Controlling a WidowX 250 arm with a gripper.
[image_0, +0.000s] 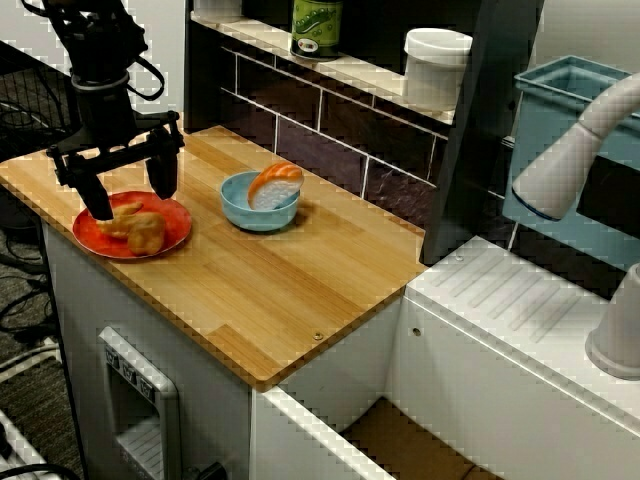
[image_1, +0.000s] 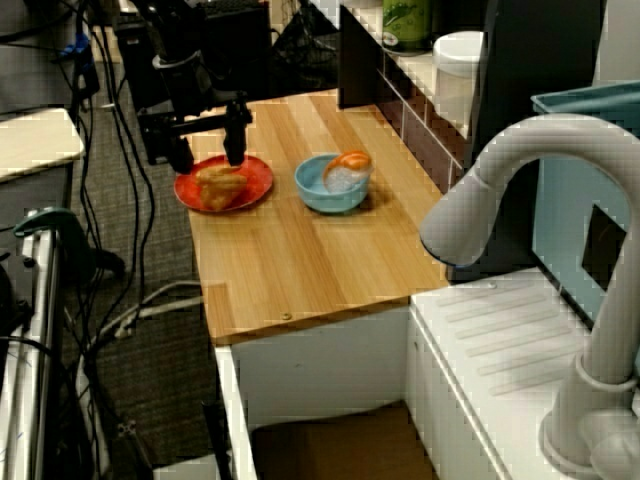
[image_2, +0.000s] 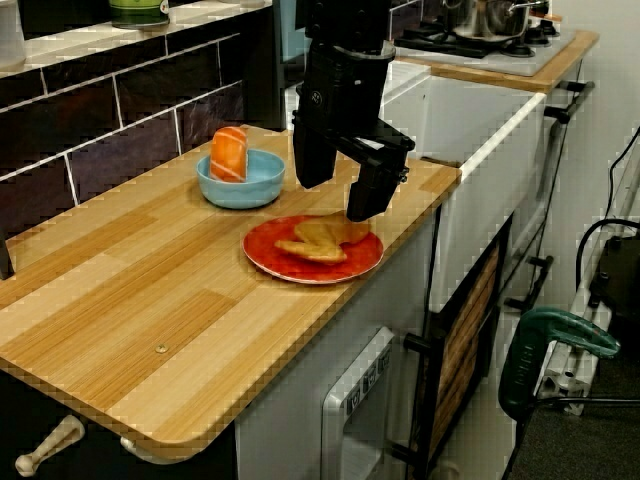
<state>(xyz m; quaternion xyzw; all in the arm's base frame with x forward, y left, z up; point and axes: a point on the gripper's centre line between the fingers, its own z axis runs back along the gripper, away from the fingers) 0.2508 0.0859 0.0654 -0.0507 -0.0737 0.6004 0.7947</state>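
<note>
Gripper (image_0: 132, 200) hanging open-jawed over fried chicken (image_0: 138, 228) on red plate (image_0: 92, 241), fingers (image_0: 98, 200) straddling it, spread wide enough to clear it; blue bowl (image_0: 240, 213) holding sushi (image_0: 275, 185) just beside.

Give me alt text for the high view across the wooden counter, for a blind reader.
A black robot arm holds its open jaws over a piece of fried food on a red plate at one end of a wooden counter. Beside the plate, a blue bowl holds a piece of salmon sushi.
</note>
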